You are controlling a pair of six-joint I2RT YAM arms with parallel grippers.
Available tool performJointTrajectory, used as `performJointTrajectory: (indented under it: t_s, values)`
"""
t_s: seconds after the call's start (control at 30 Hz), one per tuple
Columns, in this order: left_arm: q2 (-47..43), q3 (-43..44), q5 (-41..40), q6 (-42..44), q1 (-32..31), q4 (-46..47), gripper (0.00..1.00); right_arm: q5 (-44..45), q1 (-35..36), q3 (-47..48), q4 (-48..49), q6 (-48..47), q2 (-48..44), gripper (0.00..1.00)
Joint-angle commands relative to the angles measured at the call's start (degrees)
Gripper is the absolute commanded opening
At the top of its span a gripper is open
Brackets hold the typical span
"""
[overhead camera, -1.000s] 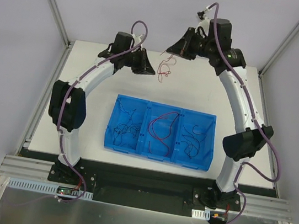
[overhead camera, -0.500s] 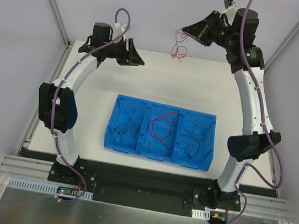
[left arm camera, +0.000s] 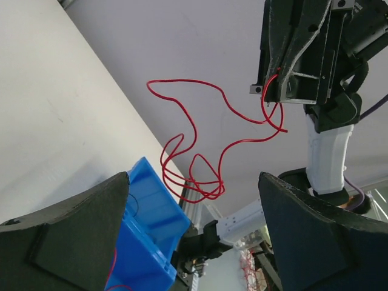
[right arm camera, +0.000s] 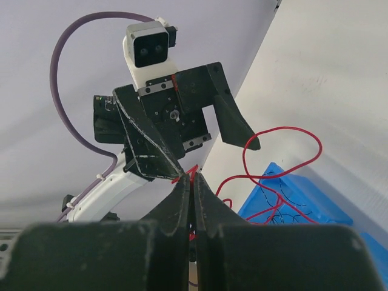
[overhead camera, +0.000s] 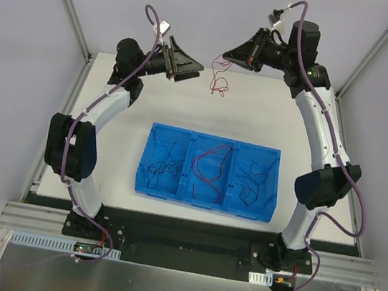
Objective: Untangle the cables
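Note:
A tangled red cable (overhead camera: pixel 217 89) hangs in the air above the back of the table, and my right gripper (overhead camera: pixel 225 56) is shut on its top end. In the right wrist view the fingers (right arm camera: pixel 182 194) pinch the red wire (right arm camera: pixel 285 128), which loops down to the right. My left gripper (overhead camera: pixel 192 73) is open, level with the cable and a little to its left, touching nothing. Its wrist view shows the cable (left arm camera: pixel 196 136) dangling from the right gripper (left arm camera: pixel 276 76), beyond my wide-open left gripper (left arm camera: pixel 193 182). More cables, black (overhead camera: pixel 162 166) and magenta-purple (overhead camera: pixel 209 164), lie in the blue tray (overhead camera: pixel 207 205).
The blue tray has three compartments and sits mid-table, nearer the arm bases. Its right compartment holds black wires (overhead camera: pixel 250 182). White table surface (overhead camera: pixel 108 141) surrounds it, with metal frame posts at the back corners. The tray also shows in both wrist views (left arm camera: pixel 148 206) (right arm camera: pixel 315 209).
My left gripper has opened and risen, then turned toward the cable. The right gripper rose a little with the red cable.

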Motion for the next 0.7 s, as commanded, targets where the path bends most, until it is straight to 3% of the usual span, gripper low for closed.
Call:
performJointTrajectory:
  t_s: [0.0, 0.23, 0.47, 0.5, 0.6, 0.67]
  values:
    - [-0.18, 0.02, -1.72, -8.21, -2.33, 11.25, 0.86, -3.52, 0.42, -0.01, 4.0, 0.38, -1.97, 0.01]
    - [1.48, 2.48, -2.86, -2.68, -6.03, 0.2, 0.66, -3.26, 1.38, -0.1, 3.65, -0.5, -2.32, 0.01]
    - [3.25, 5.82, -4.45, 3.47, -6.12, -10.98, 0.37, -3.7, 2.44, -0.01, 3.65, -0.77, -2.23, 0.01]
    - [3.07, 5.74, -4.45, 3.74, -6.12, -10.81, 0.38, -3.79, 2.52, -0.1, 3.56, -0.85, -2.23, 0.0]
    - [2.37, 6.09, -2.53, 5.06, -6.03, -9.76, 0.6, -3.61, 2.35, -0.01, 2.86, -1.47, -2.41, 0.01]
    - [1.67, 5.56, -0.94, 5.67, -5.68, -8.09, 0.65, -3.61, 2.44, -0.01, 2.51, -1.64, -2.41, 0.01]
